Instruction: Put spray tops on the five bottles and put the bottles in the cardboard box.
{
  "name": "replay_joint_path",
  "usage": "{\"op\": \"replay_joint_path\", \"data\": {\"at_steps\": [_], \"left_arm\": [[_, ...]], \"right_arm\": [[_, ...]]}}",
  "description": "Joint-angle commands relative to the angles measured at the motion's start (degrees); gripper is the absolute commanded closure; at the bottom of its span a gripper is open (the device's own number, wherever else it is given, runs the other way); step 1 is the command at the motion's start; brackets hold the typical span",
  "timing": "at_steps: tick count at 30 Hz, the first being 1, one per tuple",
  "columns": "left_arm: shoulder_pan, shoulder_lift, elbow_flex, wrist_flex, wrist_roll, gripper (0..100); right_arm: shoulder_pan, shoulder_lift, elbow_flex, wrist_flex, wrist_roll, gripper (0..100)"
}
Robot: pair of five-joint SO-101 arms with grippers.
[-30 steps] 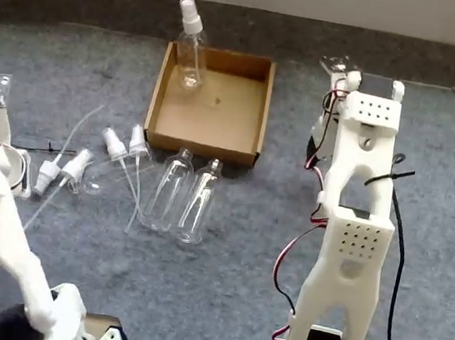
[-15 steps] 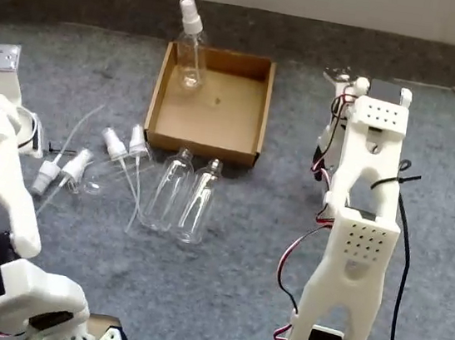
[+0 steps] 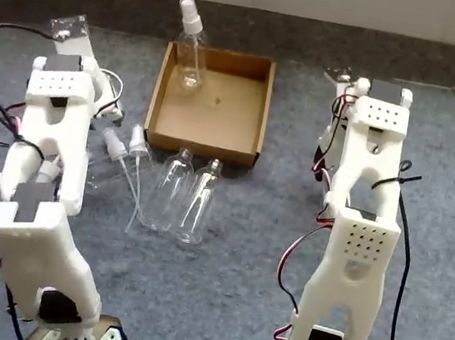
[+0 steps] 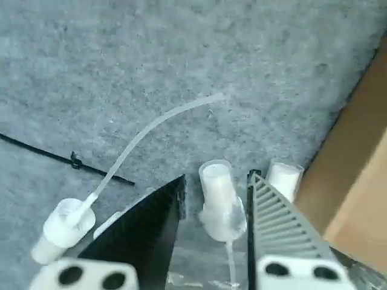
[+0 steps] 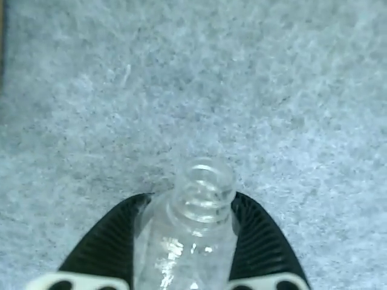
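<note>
1. Right gripper [image 5: 192,198]: closed on a bottle [image 5: 202,181], with the jaws on either side of the shoulder just under the threaded neck. The neck is bare; no top is fitted.
2. Bottle handling: clear thin plastic, empty. I judge it light, smooth and apt to slip, and likely to dent under a hard squeeze. Grip the body near the shoulder with moderate force.
3. Left gripper [image 4: 216,178]: partly open, holding nothing. The jaws straddle a spray top [image 4: 221,205] lying on the carpet [image 4: 121,60].
4. Top handling: small stiff white head with a thin, bendable tube. Take hold across the head, never the tube.
5. A second top [image 4: 284,177] lies just beside the box [image 3: 165,86]. A third top [image 4: 63,223] lies near the other jaw.
6. Farther out, two loose bottles [image 3: 166,189] lie side by side just in front of the box.
7. A capped bottle [image 3: 191,48] stands in the box's far left corner.
8. Markings: no label, brand or writing can be read on any item.
</note>
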Motion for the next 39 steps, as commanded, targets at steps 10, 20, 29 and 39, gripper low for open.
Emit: {"op": "replay_joint_path", "data": {"at_steps": [10,20,29,39], "left_arm": [[1.54,11.03,-10.51,6.42,3.69,84],[1.54,14.90,-13.93,6.77,6.86,84],[0.48,13.14,-22.46,10.46,6.95,92],[-0.66,12.70,-26.86,13.27,6.95,86]], "right_arm": [[0.57,-1.01,-0.40,1.19,0.70,99.5],[0.40,-1.36,-0.40,1.19,0.44,99.5],[0.40,-1.36,-0.66,1.19,0.53,99.5],[0.40,-1.36,-0.48,1.19,0.62,99.5]]}}
